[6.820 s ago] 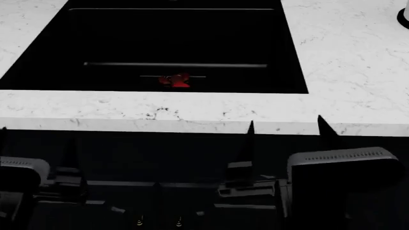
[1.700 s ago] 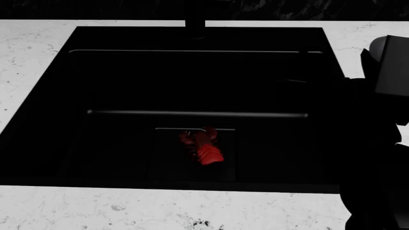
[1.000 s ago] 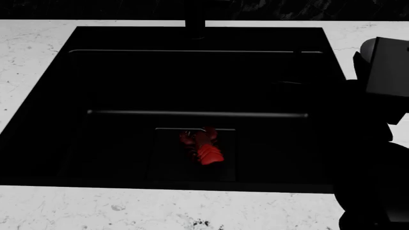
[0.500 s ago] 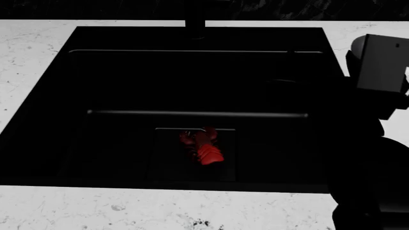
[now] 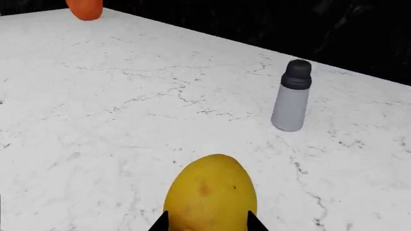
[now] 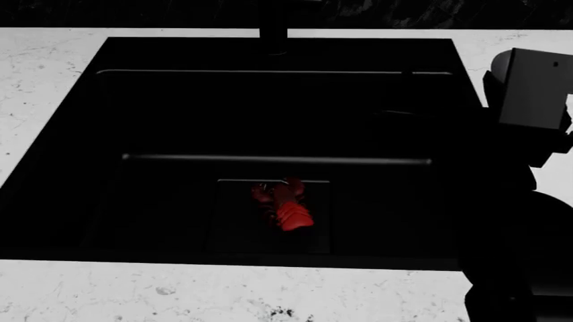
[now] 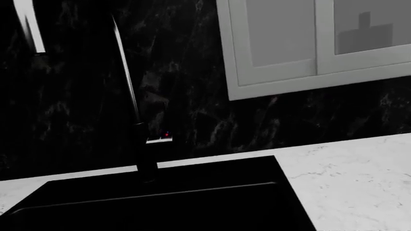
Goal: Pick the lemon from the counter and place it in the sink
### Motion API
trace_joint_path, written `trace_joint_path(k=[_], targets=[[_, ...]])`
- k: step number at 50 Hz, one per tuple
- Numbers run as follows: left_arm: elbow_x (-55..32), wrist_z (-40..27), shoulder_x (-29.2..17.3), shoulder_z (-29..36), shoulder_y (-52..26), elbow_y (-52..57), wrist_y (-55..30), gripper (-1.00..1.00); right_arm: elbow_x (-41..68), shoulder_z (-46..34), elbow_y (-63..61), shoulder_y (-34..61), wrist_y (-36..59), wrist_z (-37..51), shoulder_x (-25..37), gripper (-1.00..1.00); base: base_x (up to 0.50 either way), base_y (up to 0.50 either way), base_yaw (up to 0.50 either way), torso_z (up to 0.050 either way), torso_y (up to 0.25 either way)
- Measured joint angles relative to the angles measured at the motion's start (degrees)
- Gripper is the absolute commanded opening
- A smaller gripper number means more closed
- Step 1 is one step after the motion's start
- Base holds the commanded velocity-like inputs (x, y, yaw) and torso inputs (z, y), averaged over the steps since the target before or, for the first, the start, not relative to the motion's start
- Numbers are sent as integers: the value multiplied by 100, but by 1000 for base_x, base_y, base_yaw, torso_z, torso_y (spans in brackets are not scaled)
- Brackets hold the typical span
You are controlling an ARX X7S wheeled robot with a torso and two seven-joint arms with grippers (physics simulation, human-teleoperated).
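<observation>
In the left wrist view the yellow lemon (image 5: 211,192) sits between the two black fingertips of my left gripper (image 5: 207,222), which press on its sides over the white marble counter (image 5: 128,96). The black sink (image 6: 179,107) fills the head view, with its grey bar (image 6: 268,159) and square drain plate (image 6: 233,228). My right arm (image 6: 533,90) hangs at the sink's right edge. Its fingers are lost in the dark. The left gripper is out of the head view.
A red lumpy object (image 6: 288,208) lies on the drain plate. A black faucet (image 7: 138,139) stands behind the sink. A grey bottle with a dark cap (image 5: 292,96) and an orange object (image 5: 84,7) stand on the counter beyond the lemon. A white-framed panel (image 7: 308,43) hangs on the dark wall.
The head view has moved closer over the sink. Over the last second my right arm's grey block has shifted slightly left toward the sink. The red object has not moved.
</observation>
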Motion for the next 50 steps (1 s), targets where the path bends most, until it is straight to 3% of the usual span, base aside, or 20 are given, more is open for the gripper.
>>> trace_joint_path(k=[15,32,50], targets=[[485,1095,925,905,-1333,276,-71,-100,39,-12,88,-7,-96,-17,6,100,0,0,0,0,0],[788,2302,1892,1603,-2090,-325,30,-100,86,-21,134,-26,-170,-27,30,100,0,0,0,0,0],[704,3104,2302,2266,-2438,-301,-684,-100,149,-31,125,-59,-209,-20,49,100,0,0,0,0,1]])
